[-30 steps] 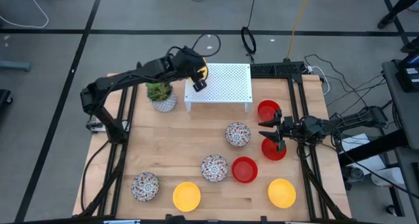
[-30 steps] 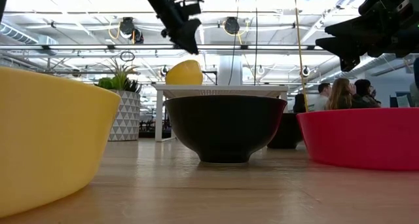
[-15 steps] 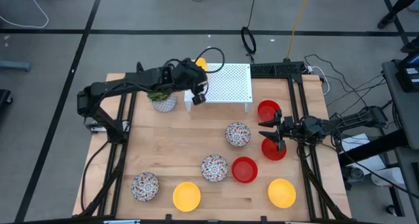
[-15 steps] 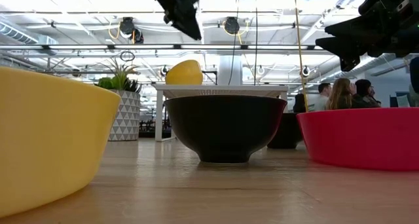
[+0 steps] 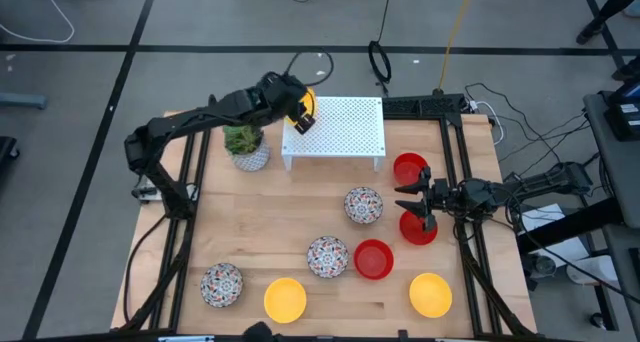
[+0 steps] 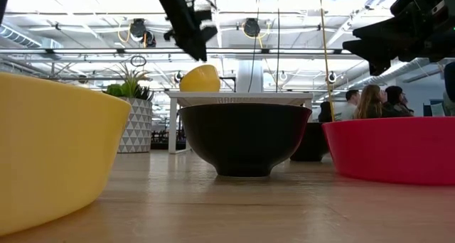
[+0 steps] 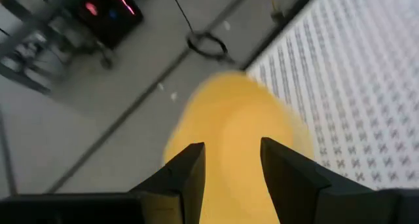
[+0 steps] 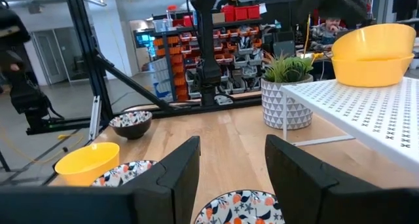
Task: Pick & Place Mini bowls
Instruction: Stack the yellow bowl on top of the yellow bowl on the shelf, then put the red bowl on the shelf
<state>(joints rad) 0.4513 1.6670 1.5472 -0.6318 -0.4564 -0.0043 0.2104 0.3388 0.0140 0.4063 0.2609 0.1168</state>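
Note:
Yellow mini bowls (image 8: 373, 50) sit stacked on the far left corner of the white perforated rack (image 5: 345, 132); they also show in the high view (image 5: 307, 102) and the low view (image 6: 200, 78). My left gripper (image 5: 297, 119) is open and hangs just above them (image 6: 188, 33); the left wrist view shows the yellow bowl (image 7: 236, 126) beyond its fingers. My right gripper (image 5: 412, 202) is open and empty, above the table between two red bowls (image 5: 410, 168) (image 5: 420, 230). Patterned, red and yellow bowls stand on their bases on the table.
Patterned bowls (image 5: 363, 205) (image 5: 327, 256) (image 5: 221, 284), a red bowl (image 5: 373, 259) and yellow bowls (image 5: 284, 299) (image 5: 431, 294) stand across the table's middle and near side. A green plant in a white pot (image 5: 246, 147) stands left of the rack. People sit in the room behind (image 6: 370, 101).
My left gripper has risen and swung toward the table's near edge, then gone back toward the far edge and down over the yellow bowls on the rack. The bowls have stayed in place.

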